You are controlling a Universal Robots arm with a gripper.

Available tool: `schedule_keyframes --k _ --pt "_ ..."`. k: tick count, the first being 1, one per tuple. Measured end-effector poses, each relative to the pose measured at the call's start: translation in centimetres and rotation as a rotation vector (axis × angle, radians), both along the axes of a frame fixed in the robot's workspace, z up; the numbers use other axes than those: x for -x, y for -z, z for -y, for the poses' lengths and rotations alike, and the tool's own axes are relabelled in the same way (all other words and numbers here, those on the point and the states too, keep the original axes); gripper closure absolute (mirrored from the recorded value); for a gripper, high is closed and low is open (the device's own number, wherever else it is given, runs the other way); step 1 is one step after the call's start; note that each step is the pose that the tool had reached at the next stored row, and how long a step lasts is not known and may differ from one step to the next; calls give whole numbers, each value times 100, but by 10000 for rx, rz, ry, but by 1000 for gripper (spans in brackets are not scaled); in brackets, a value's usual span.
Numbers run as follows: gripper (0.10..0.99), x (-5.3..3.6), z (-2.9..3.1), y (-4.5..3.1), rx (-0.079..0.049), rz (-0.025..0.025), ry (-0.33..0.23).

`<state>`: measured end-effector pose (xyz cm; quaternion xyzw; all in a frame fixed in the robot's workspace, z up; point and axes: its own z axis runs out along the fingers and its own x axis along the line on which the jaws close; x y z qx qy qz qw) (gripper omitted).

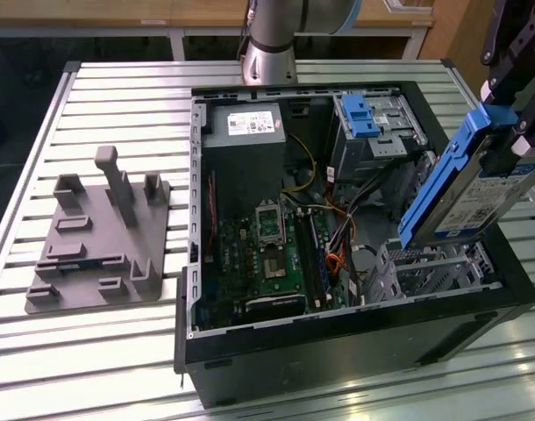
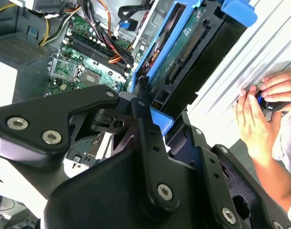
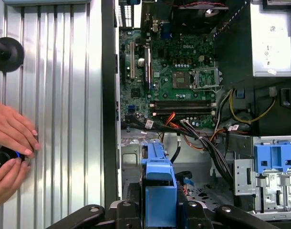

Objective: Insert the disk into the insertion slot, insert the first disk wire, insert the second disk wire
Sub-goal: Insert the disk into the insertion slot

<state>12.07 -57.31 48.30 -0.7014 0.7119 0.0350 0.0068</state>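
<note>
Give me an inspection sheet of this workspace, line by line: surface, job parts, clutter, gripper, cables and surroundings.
Surface: ribbed metal table, carrying an open computer case.
Job's things: the disk, in its blue carrier, hangs tilted above the insertion slot and is not yet inside it.
Clutter: grey fixture plate with upright posts, on the table to the exterior view's left of the case.
Grippers: gripper part open, holding the disk in its carrier.
Cables: orange, yellow and black wires lie loose inside the case; none seen joined to the disk.
Surroundings: a person's hands rest on the table beside the case.
</note>
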Motion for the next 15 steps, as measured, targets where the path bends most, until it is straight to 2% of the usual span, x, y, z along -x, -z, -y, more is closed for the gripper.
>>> schedule_keyframes --k 5,12,15 --pt "722 -74 0 2 -16 0 -12" --pt "722 -75 -2 4 -16 0 -11" --pt "722 -75 -34 6 -11 0 -11"
